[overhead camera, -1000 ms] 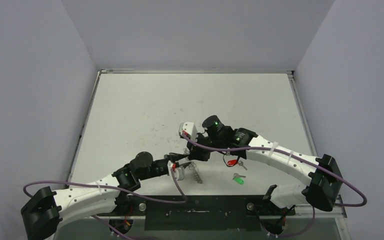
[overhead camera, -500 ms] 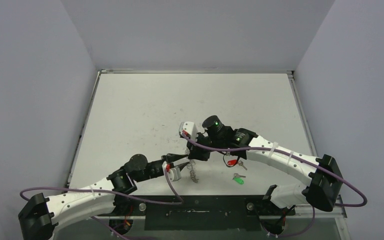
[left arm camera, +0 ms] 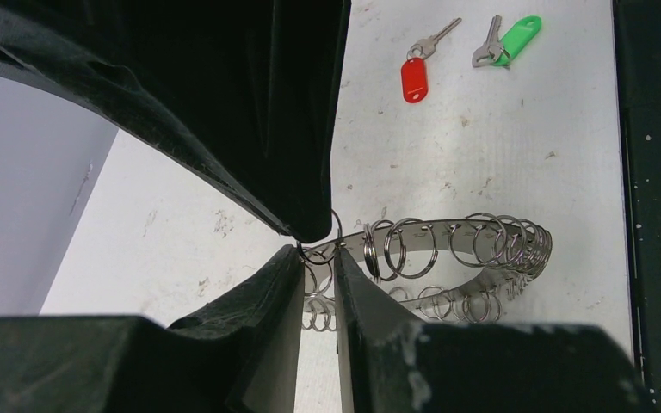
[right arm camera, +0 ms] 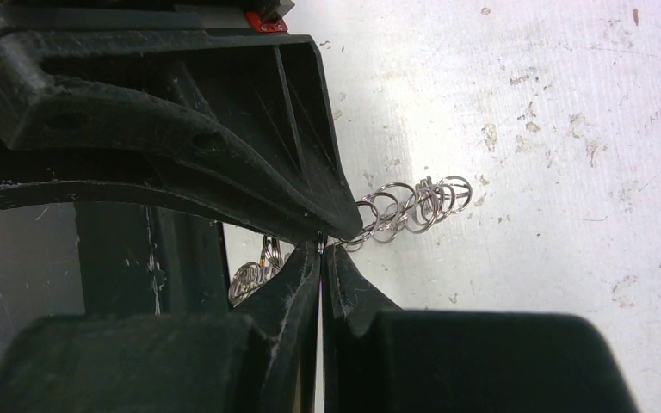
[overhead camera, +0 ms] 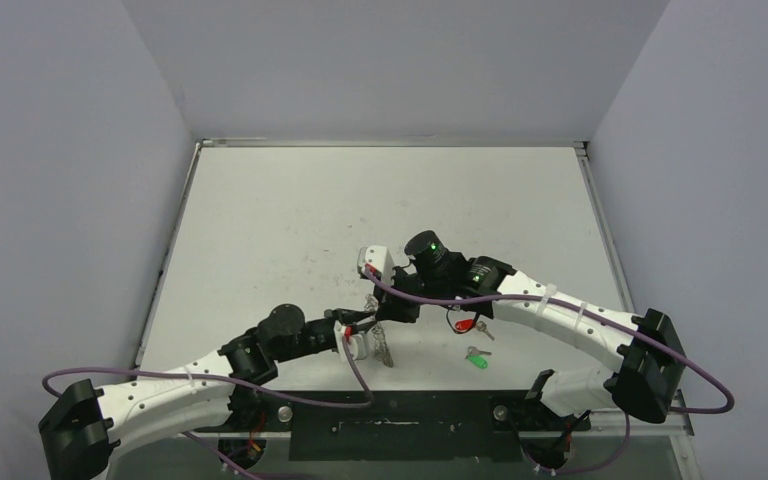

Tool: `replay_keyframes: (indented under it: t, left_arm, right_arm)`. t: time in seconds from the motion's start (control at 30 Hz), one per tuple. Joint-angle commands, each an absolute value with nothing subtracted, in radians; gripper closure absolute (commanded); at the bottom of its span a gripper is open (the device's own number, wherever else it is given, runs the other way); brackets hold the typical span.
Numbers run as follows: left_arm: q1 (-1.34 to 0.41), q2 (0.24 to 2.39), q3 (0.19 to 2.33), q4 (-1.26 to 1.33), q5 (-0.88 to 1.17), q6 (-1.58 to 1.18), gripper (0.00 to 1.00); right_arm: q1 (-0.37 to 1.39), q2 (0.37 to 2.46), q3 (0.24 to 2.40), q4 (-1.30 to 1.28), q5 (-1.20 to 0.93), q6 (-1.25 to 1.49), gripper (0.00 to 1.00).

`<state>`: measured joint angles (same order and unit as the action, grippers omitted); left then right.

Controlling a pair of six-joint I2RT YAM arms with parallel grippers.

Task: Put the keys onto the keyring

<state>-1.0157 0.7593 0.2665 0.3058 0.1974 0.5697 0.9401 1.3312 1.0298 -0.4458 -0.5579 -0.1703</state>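
The keyring (left arm camera: 447, 258), a silver band fringed with wire loops, hangs from my grippers above the table's front middle (overhead camera: 386, 348). My left gripper (left arm camera: 318, 251) has narrow jaws with one wire loop caught between the tips, touching both. My right gripper (right arm camera: 323, 245) comes in from above and is shut on a loop at the same spot; more loops (right arm camera: 413, 202) fan out beyond it. In the top view the left gripper (overhead camera: 366, 322) and the right gripper (overhead camera: 381, 311) meet tip to tip. The red-tagged key (left arm camera: 414, 77) (overhead camera: 465, 324) and the green-tagged key (left arm camera: 516, 39) (overhead camera: 478, 360) lie loose on the table to the right.
The white, scuffed table (overhead camera: 310, 220) is boxed in by grey walls at the back and sides. A black mounting strip (overhead camera: 390, 415) runs along the near edge. Purple cables (overhead camera: 360, 385) loop off both arms near the keyring.
My left gripper's jaws have narrowed around the loop, and its arm dipped back, then came forward again. The keyring shifted slightly left. The right arm has stayed put.
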Motion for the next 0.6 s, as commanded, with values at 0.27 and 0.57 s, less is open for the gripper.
replay_keyframes:
  t: [0.27, 0.57]
  left_arm:
    - [-1.022, 0.772, 0.33, 0.337, 0.232, 0.549, 1.0]
    - [-1.022, 0.777, 0.335, 0.358, 0.241, 0.536, 0.82]
  right_arm:
    - [0.952, 1.305, 1.044, -0.412, -0.576, -0.187, 1.0]
    - [0.957, 1.306, 1.045, -0.417, -0.57, -0.19, 1.0]
